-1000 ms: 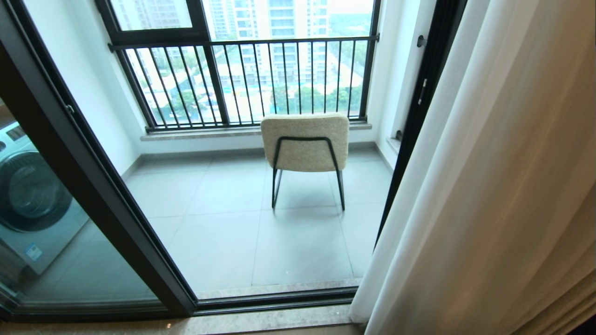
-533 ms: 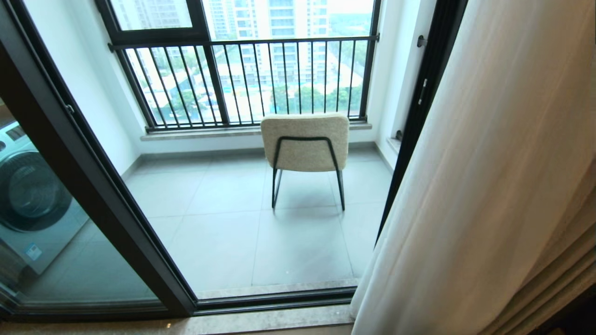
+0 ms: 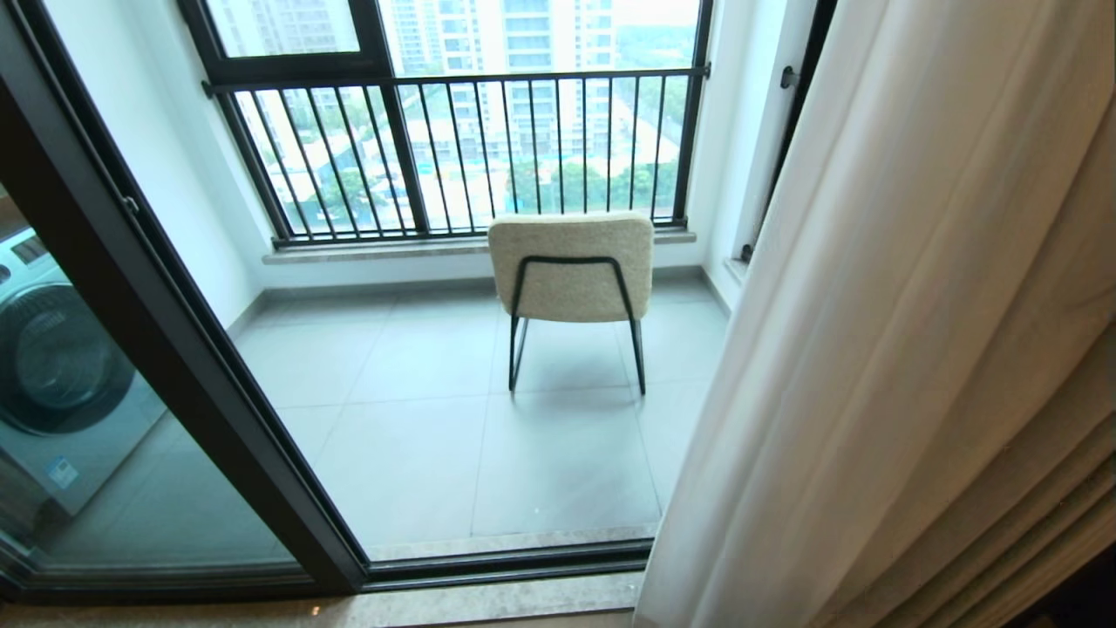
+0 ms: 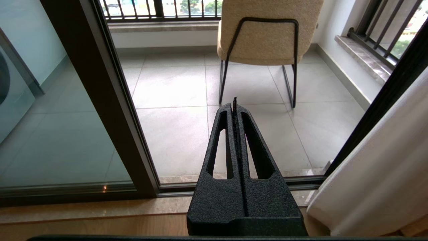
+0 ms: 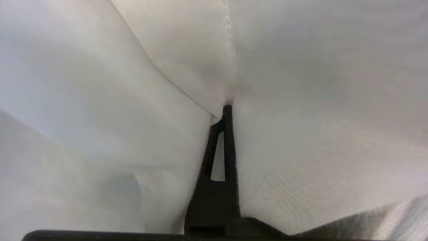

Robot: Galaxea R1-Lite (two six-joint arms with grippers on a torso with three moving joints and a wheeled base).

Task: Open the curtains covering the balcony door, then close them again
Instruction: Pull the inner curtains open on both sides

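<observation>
The sheer white curtains (image 3: 872,349) hang at the right of the head view, their edge reaching across the right side of the doorway. The balcony door (image 3: 157,305) shows its dark frame and a glass panel on the left; the middle stands uncovered. My right gripper (image 5: 228,108) is not in the head view. In its wrist view it is shut on the curtains (image 5: 301,100), with fabric bunched at its tip and draped over one finger. My left gripper (image 4: 234,100) is shut and empty, held low and pointing at the door sill, with the curtains (image 4: 384,174) hanging off to one side.
A beige chair (image 3: 571,270) on black legs stands on the tiled balcony floor. A washing machine (image 3: 61,375) shows behind the left glass. A black-barred railing window (image 3: 453,148) closes the far side. Thicker tan drapes (image 3: 1055,523) hang at the far right. The door track (image 3: 506,563) runs along the sill.
The curtains' edge has slid left, now hiding most of the dark door frame on the right. The left arm has stayed still.
</observation>
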